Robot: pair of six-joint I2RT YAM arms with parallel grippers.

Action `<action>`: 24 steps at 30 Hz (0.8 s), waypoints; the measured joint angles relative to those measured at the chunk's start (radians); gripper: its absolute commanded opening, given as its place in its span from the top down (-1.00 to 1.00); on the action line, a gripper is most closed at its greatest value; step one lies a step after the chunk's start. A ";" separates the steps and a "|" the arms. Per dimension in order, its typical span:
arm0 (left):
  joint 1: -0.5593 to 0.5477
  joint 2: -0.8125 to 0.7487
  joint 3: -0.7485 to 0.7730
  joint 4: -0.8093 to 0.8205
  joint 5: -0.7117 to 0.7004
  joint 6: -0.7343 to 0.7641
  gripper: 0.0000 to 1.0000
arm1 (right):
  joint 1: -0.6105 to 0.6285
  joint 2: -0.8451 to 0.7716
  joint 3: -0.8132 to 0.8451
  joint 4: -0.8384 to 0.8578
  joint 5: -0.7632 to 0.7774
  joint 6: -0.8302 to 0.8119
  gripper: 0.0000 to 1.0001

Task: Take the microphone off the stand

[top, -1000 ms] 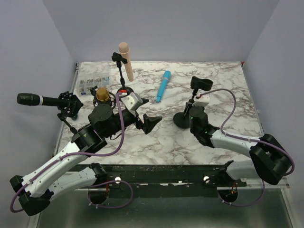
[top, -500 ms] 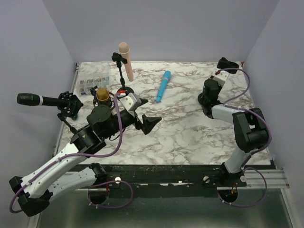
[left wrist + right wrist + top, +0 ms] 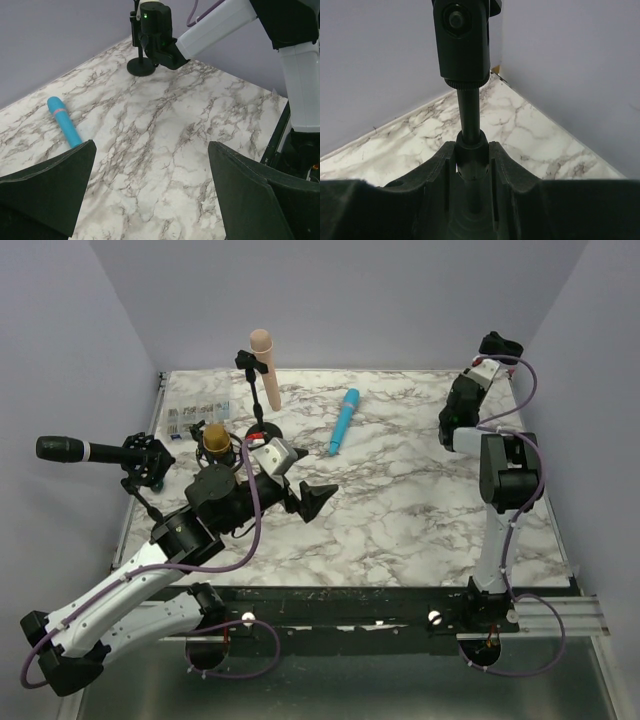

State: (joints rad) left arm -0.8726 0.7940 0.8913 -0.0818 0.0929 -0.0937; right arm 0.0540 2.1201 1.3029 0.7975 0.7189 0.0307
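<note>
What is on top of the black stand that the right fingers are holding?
Only its black clip, which is empty. In the right wrist view the fingers cover the lower part of the pole.

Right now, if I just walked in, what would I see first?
The right gripper is clamped on the pole of an empty black stand in the far right corner. A bright blue microphone lies flat on the marble table, and the left gripper hangs wide open near it.
</note>
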 measured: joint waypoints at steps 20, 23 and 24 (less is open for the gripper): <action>0.000 -0.002 -0.017 0.021 -0.055 0.023 -0.96 | -0.043 0.124 0.056 0.140 -0.106 -0.069 -0.81; 0.000 -0.007 -0.017 0.021 -0.055 0.023 -0.96 | -0.043 0.077 -0.002 0.103 -0.123 -0.026 -0.97; 0.000 -0.011 -0.017 0.021 -0.055 0.025 -0.96 | -0.043 0.057 -0.019 0.082 -0.131 -0.008 -0.99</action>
State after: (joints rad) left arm -0.8726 0.7834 0.8742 -0.0612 0.0376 -0.0689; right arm 0.0113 2.1769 1.2842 0.8795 0.5880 0.0227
